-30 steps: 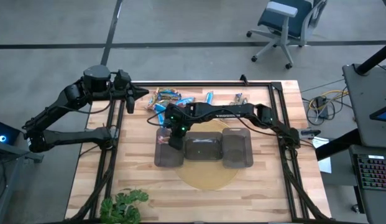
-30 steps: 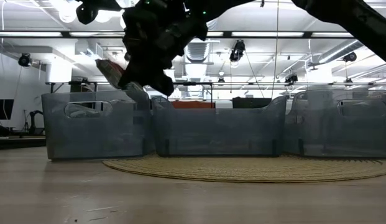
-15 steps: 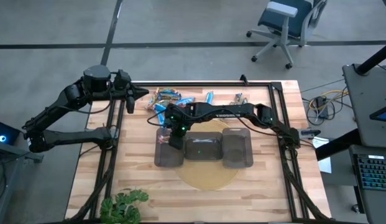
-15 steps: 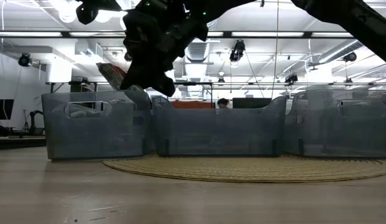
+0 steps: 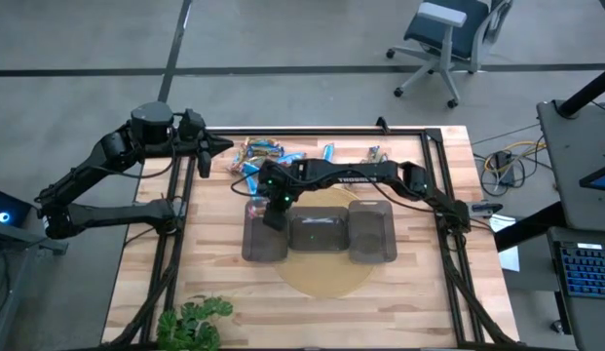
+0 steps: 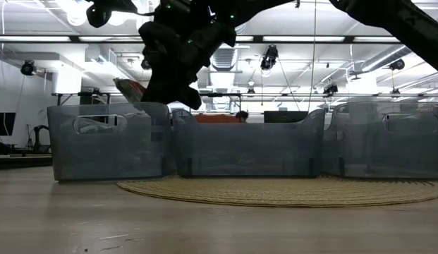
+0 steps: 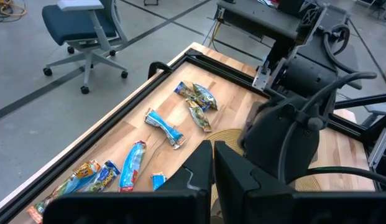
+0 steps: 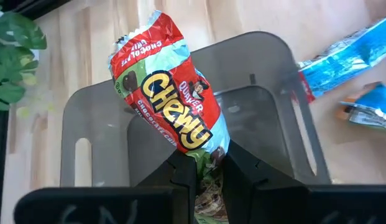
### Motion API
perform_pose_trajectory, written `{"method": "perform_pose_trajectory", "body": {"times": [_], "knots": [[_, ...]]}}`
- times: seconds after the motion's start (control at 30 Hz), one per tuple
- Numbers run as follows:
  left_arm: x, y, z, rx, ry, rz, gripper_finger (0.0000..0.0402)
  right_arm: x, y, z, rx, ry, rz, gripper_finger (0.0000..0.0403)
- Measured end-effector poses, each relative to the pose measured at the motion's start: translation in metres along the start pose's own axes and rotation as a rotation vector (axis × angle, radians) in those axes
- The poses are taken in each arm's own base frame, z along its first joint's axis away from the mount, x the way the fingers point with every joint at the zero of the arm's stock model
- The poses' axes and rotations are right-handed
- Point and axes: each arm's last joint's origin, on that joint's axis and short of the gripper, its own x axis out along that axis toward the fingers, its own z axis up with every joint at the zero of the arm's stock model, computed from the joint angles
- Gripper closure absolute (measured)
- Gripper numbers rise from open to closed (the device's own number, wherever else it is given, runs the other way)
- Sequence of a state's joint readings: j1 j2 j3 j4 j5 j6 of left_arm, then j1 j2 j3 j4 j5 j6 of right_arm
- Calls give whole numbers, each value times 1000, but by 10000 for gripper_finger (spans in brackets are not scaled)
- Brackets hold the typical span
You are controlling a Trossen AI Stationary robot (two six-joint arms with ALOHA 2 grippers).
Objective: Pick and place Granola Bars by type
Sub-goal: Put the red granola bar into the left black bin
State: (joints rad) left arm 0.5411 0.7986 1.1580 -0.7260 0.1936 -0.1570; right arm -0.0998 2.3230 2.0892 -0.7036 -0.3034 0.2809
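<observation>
Overhead, my right gripper (image 5: 273, 207) hangs above the leftmost tray (image 5: 264, 242) of three, near its far end, while my left gripper (image 5: 207, 148) waits clenched at the table's far left corner. Loose granola bars (image 5: 266, 153) lie scattered along the far edge.

Level with the table, the red Chewy bar (image 6: 130, 89) sticks out sideways from my right gripper (image 6: 149, 99), just above the tray's rim (image 6: 109, 107).

From my left wrist, only blue and mixed wrappers (image 7: 133, 164) show on the wood.

From my right wrist, my fingers (image 8: 183, 171) pinch the red Chewy bar (image 8: 165, 96) by its lower end over the open tray (image 8: 81, 155). Released now, I judge the long, tilted wrapper could catch the rim and flop out.
</observation>
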Motion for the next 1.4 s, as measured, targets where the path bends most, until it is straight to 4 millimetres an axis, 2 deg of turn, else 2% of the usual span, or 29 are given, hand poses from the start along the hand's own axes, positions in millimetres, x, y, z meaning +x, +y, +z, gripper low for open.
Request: {"method": "perform_pose_trajectory", "body": {"times": [0.13, 0.87, 1.4], "knots": [[0, 0, 0, 0, 0, 0, 402, 0, -3, 0, 4, -10, -48, 360], [0, 0, 0, 0, 0, 0, 402, 0, -5, -1, 7, -6, -48, 358], [0, 0, 0, 0, 1, 0, 402, 1, -6, -4, 29, 27, -55, 254]]}}
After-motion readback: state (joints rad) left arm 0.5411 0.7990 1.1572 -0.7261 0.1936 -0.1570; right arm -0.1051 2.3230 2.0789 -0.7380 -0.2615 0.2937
